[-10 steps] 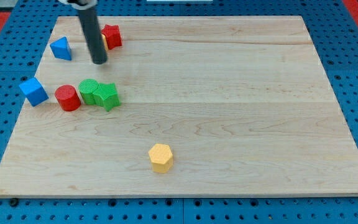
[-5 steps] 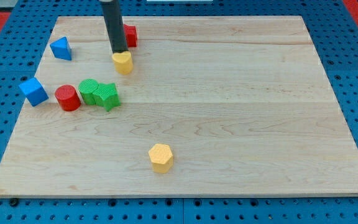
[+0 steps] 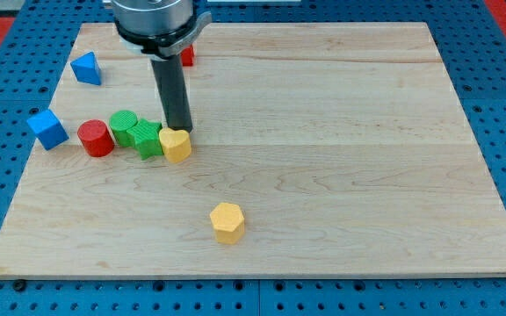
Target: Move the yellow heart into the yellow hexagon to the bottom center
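There are no jaws on this arm, only a dark rod whose lower end, my tip (image 3: 181,130), stands at the top edge of the yellow heart (image 3: 176,145), touching it or nearly so. The yellow heart lies left of the desk's (image 3: 341,132) middle, pressed against the right side of a green block (image 3: 148,139) of unclear shape, with a green cylinder (image 3: 124,127), a red cylinder (image 3: 96,139) and a blue cube (image 3: 47,128) strung out toward the view's left. The yellow hexagon (image 3: 227,222) sits well apart toward the view's bottom centre, a blue triangular block (image 3: 86,68) lies near the top left corner, and a red block (image 3: 187,56) peeks out behind the rod.
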`<state>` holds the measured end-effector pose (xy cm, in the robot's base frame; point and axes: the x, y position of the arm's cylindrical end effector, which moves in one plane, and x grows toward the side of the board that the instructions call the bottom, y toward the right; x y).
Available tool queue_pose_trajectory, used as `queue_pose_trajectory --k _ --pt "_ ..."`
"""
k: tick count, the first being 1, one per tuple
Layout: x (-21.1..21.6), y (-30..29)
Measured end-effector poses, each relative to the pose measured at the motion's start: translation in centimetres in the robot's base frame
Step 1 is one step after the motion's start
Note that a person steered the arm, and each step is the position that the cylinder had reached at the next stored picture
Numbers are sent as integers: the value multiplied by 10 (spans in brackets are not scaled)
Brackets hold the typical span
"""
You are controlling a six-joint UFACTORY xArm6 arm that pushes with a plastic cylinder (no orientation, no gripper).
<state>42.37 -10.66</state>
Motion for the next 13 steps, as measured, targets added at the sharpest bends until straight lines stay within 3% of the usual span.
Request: queue_pose_trajectory --k 3,5,6,7,10,13 --pt "74 -8" --pt "97 -74" --pt "115 -61" --pt "115 -12" --pt "95 9" --pt "118 21"
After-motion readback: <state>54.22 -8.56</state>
